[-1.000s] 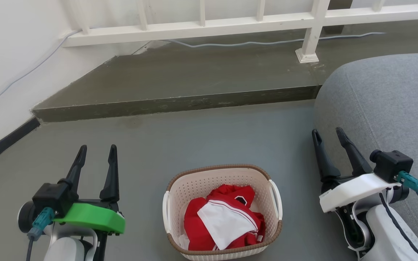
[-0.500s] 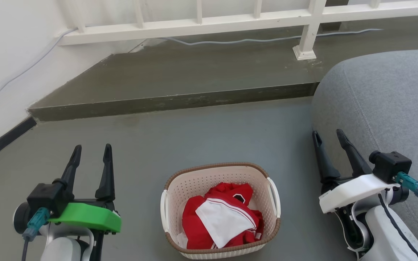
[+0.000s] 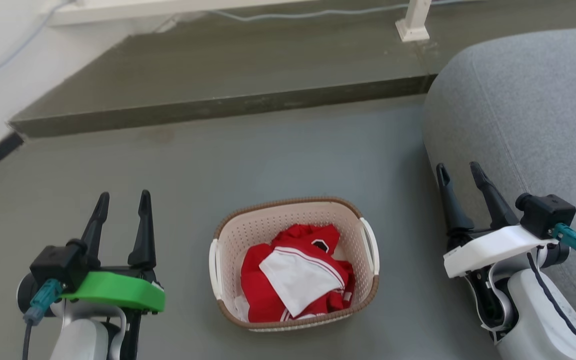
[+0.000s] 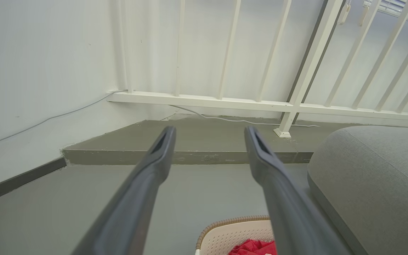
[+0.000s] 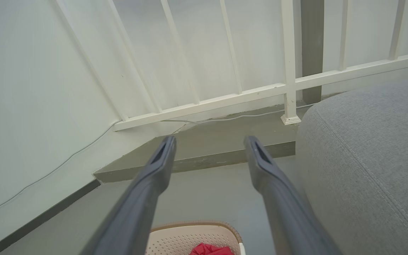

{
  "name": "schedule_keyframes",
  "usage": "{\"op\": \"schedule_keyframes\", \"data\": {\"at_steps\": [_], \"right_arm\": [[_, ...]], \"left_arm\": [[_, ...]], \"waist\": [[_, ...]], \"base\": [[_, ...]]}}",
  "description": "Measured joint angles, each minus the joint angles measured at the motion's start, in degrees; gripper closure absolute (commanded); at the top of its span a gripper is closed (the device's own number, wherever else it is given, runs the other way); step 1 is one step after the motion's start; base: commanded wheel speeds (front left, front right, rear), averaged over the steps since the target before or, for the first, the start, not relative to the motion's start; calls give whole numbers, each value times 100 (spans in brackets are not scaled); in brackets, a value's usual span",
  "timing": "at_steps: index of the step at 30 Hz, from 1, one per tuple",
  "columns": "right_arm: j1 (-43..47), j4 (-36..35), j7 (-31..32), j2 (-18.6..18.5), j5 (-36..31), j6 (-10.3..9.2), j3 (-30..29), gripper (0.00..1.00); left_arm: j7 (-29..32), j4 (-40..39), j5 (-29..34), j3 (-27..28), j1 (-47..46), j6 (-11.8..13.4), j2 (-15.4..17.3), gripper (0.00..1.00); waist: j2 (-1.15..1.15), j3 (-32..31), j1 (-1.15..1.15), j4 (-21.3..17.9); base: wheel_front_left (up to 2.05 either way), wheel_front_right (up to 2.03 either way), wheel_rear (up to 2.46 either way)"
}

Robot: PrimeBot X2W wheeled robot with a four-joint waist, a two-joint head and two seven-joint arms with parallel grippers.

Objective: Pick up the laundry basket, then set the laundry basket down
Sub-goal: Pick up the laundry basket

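A: Why are both parted and empty?
B: The laundry basket (image 3: 273, 227) sits on the floor (image 3: 288, 150) at six o'clock; my left pincer (image 3: 122, 200) at eight, my right pincer (image 3: 458, 170) at four, likely to flank its handles (image 3: 213, 267).

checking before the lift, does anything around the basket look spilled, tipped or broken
Nothing stands out. The laundry basket sits upright on the floor, its red and white clothes bundled inside, none over the rim. The left gripper and right gripper are open and apart from it.
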Motion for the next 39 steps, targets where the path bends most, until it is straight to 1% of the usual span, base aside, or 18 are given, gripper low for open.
{"op": "schedule_keyframes", "data": {"at_steps": [6, 9, 12, 15, 21, 23, 25, 31, 35, 39], "right_arm": [[-136, 40, 0, 11, 4, 2, -99, 0], [-243, 51, 0, 11, 4, 2, -136, 0], [-352, 104, 0, 12, 3, 14, -154, 0], [-470, 189, 0, 14, 3, 51, -152, 0], [-814, 364, -8, 46, 3, 54, -135, 0], [-957, 408, -8, 70, 4, 101, -149, 0], [-1082, 488, -8, 100, 5, 103, -154, 0], [-1388, 915, -8, 102, 14, 113, -225, 0], [-1609, 1329, -7, 58, 25, 157, -249, 0], [-1881, 1800, 88, 22, 9, 170, -141, 0]], "left_arm": [[0, 112, 0, -44, -273, -1, -4, 0], [0, 234, -158, -115, -426, -1, -7, 0], [0, 336, -169, -226, -605, -5, -14, 0], [0, 448, -167, -277, -830, -5, -16, 0], [0, 750, -87, -326, -1245, -5, -25, 0], [0, 833, -87, -326, -1389, -7, -29, 0], [0, 965, -82, -328, -1532, -7, -35, 0], [-1, 1461, -167, -433, -1965, -8, -52, 0], [0, 1873, -316, -555, -2222, -13, -69, 0], [26, 2234, -421, -605, -2463, -26, -87, 0]], "waist": [[0, 384, 0, -65], [0, 599, 0, -84], [0, 823, 0, -92], [0, 1056, 0, -89], [0, 1534, 1, -60], [0, 1697, 1, -47], [0, 1861, 1, -34], [0, 2350, 1, 20], [0, 2662, 1, 78], [0, 2950, 1, 140]], "base": [[0, 0, 0], [0, 0, 0], [0, 0, 0], [0, 0, 0], [0, 0, 0], [0, 0, 0], [0, 0, 0], [0, 0, 0], [0, 0, 0], [0, 0, 0]]}}
